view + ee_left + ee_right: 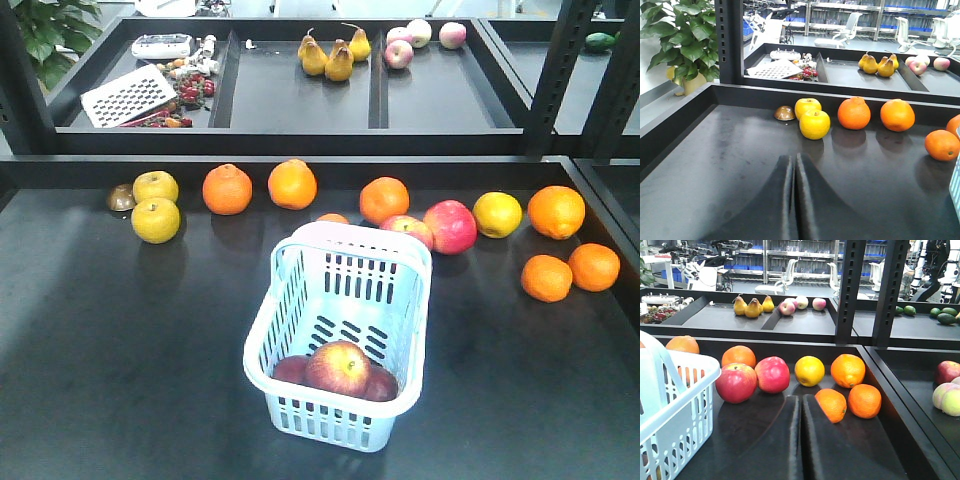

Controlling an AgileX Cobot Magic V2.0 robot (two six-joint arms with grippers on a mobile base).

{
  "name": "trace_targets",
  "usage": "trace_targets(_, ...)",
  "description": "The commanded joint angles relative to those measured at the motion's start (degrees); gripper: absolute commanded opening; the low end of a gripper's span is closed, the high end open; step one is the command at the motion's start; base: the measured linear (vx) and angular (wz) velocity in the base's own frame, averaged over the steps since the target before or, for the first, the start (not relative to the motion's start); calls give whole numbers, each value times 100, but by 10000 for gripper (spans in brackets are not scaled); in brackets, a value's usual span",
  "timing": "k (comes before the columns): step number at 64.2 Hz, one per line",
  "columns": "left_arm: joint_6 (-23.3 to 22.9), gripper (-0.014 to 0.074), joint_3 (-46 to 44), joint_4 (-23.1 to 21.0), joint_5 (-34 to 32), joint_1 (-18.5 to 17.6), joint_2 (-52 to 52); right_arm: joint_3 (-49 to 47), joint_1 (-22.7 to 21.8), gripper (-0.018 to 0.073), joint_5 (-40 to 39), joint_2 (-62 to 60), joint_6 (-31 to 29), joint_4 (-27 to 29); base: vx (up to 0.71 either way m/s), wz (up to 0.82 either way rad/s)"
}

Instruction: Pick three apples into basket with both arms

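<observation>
Matte black tabletop [120,340], shelving behind. Pale blue-white slotted plastic basket [345,330] mid-surface, holding three dark red apples [338,368], two partly hidden. Left hand [794,200] and right hand [801,440] pressed together, empty.

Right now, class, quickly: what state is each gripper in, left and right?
Left gripper: closed, holding nothing.
Right gripper: closed, holding nothing.
</observation>
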Motion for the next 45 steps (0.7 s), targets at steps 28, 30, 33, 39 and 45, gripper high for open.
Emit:
trace_targets(28, -21, -6, 34, 0, -438, -28, -87, 74, -36, -4, -451, -77, -18, -37, 0, 0)
trace_targets(30, -21, -6, 34, 0, -438, -28, -87, 74, -36, -4, -451, -77, -18, -37, 0, 0)
trace_targets(33, -21, -6, 34, 0, -438, -28, -87, 74, -36, -4, -451, -77, -18, -37, 0, 0)
trace_targets(39, -21, -6, 34, 0, -433, -28, -87, 74, -36, -4, -451, -77, -32, -37, 0, 0)
trace_targets(45, -21, -6, 34, 0, -433, -28, -87, 74, -36, -4, -451, -77, -32, -37, 0, 0)
